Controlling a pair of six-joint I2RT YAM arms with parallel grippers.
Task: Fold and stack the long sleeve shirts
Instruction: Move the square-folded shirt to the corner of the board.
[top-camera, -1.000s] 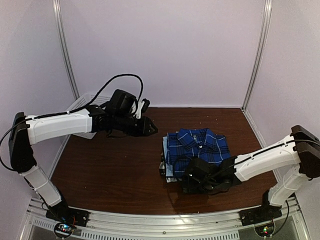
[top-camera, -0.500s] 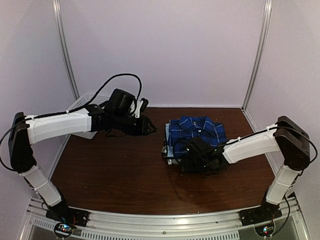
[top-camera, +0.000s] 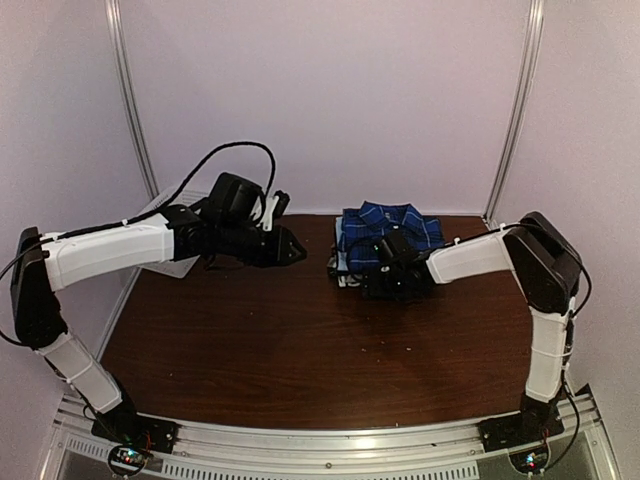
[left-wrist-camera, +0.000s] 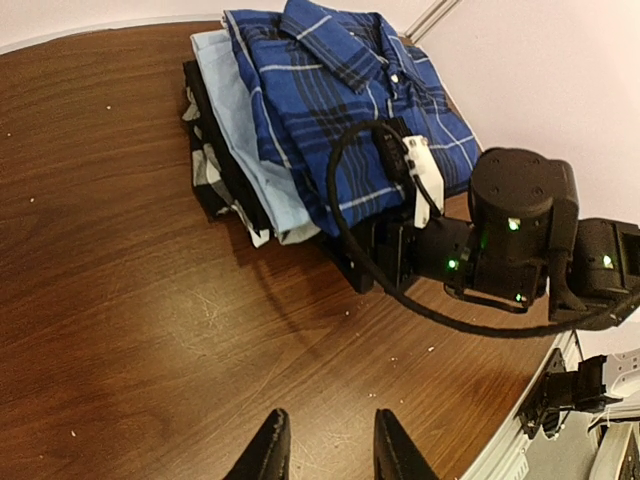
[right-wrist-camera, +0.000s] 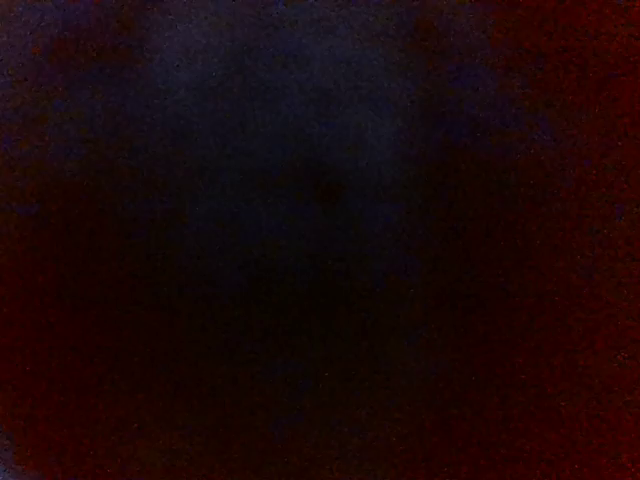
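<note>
The long sleeve shirts lie folded in one stack at the back right of the table. The blue plaid shirt (top-camera: 402, 221) (left-wrist-camera: 320, 90) is on top, the light blue one (left-wrist-camera: 245, 120) lies under it, and a dark one (left-wrist-camera: 212, 165) is at the bottom. My right gripper (top-camera: 385, 268) (left-wrist-camera: 392, 215) sits at the stack's near edge, one finger over the plaid and one at table level, open against the stack. The right wrist view is black, pressed into cloth. Left of the stack, my left gripper (top-camera: 298, 250) (left-wrist-camera: 328, 418) hovers open over bare wood.
A white lattice basket (top-camera: 148, 208) stands at the back left, mostly behind my left arm. The brown table (top-camera: 300, 340) ends at a metal rail in front. Walls and corner posts close off the back and sides.
My right gripper has pushed the shirt stack from the front right of the table toward the back wall. The left gripper has shifted slightly back and up.
</note>
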